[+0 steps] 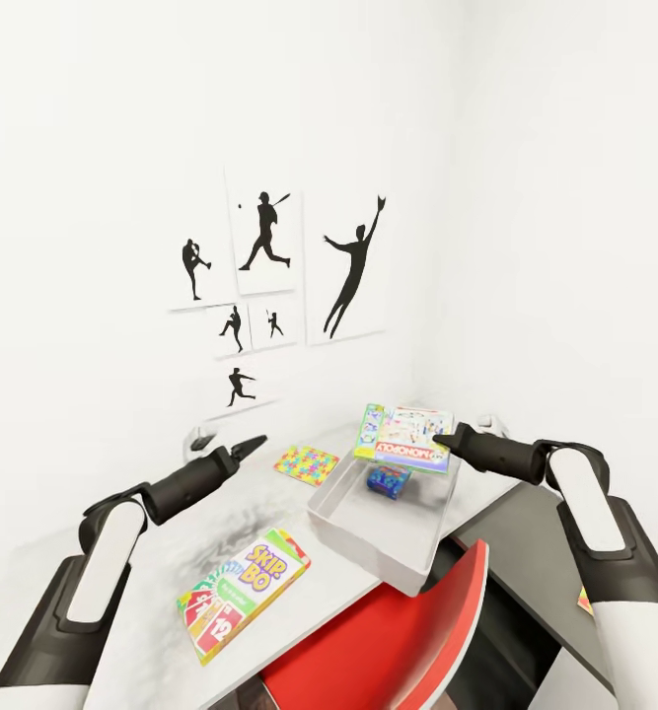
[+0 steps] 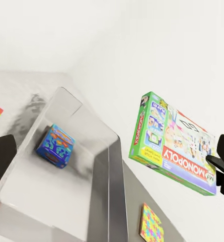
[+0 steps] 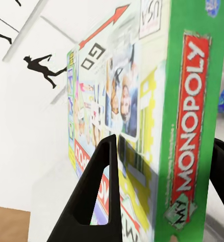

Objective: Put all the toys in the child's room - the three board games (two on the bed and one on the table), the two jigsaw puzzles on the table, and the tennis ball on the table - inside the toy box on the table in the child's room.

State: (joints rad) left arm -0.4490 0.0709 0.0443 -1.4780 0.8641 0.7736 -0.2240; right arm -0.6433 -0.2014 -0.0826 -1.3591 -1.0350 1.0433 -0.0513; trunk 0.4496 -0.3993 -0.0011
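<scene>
The Monopoly box (image 1: 404,439) is gripped by the right hand (image 1: 445,441) above the toy box (image 1: 368,532); a small blue game (image 1: 389,479) is seen inside. The left hand (image 1: 252,445) is held over the bench (image 1: 171,532); whether it is open cannot be told.

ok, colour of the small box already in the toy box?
Blue with multicolour print, orange and green patches. The small box shows best in the left wrist view, lying inside the toy box.

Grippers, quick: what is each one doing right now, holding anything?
Left gripper: holding nothing, hovering above the table; open or shut cannot be told.
Right gripper: shut on the Monopoly box, above the toy box.
</scene>
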